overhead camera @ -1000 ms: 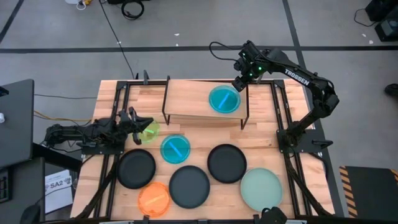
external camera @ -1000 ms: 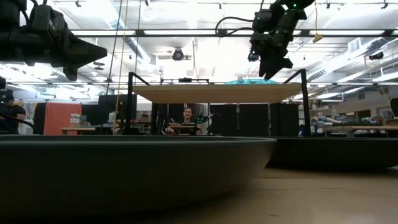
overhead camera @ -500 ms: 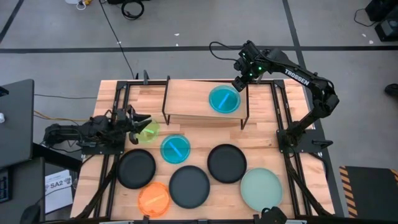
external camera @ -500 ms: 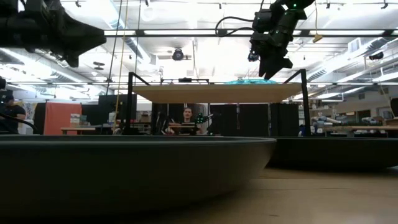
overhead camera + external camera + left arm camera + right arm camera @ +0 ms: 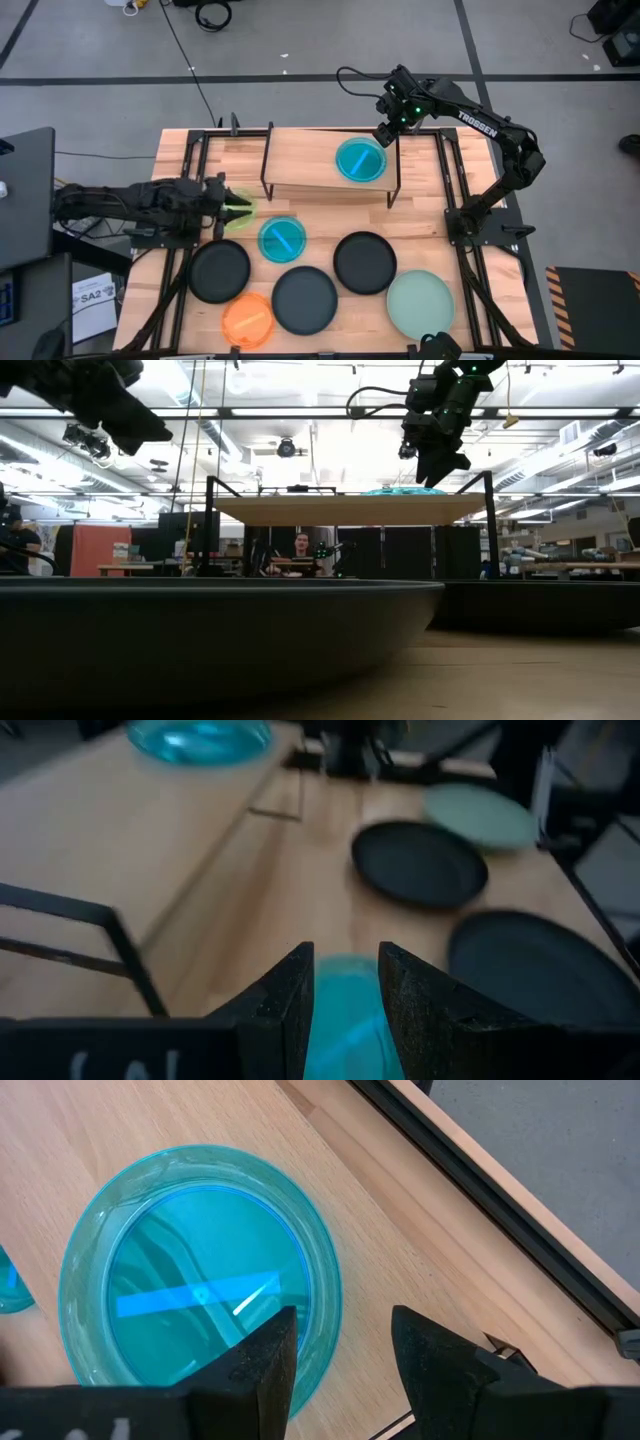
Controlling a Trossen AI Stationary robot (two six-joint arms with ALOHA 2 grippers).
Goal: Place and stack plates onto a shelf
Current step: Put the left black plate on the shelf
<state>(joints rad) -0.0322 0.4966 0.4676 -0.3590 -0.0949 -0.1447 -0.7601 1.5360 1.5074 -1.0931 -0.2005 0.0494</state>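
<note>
Currently one translucent blue round plate (image 5: pixel 360 159) placed on light-wood shelf (image 5: pixel 310 160), right half. Right gripper (image 5: pixel 383 134) at its 1 o'clock, jaws narrowly open, empty. Left gripper (image 5: pixel 226 208) over translucent lime-green plate (image 5: pixel 240 212), jaws narrowly open, empty. Remaining on tabletop: second blue plate (image 5: pixel 282 239), orange plate (image 5: pixel 247 319), three matte black plates (image 5: pixel 365 262), mint plate (image 5: pixel 421 305).

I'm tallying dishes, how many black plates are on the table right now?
3, all on the table: one at the left, one in the middle, one at the right. None seem hidden.

"TROSSEN" runs in white along the right arm (image 5: pixel 478 118); "SA2" is printed on a paper sheet (image 5: pixel 92 296) beside the table.
</note>
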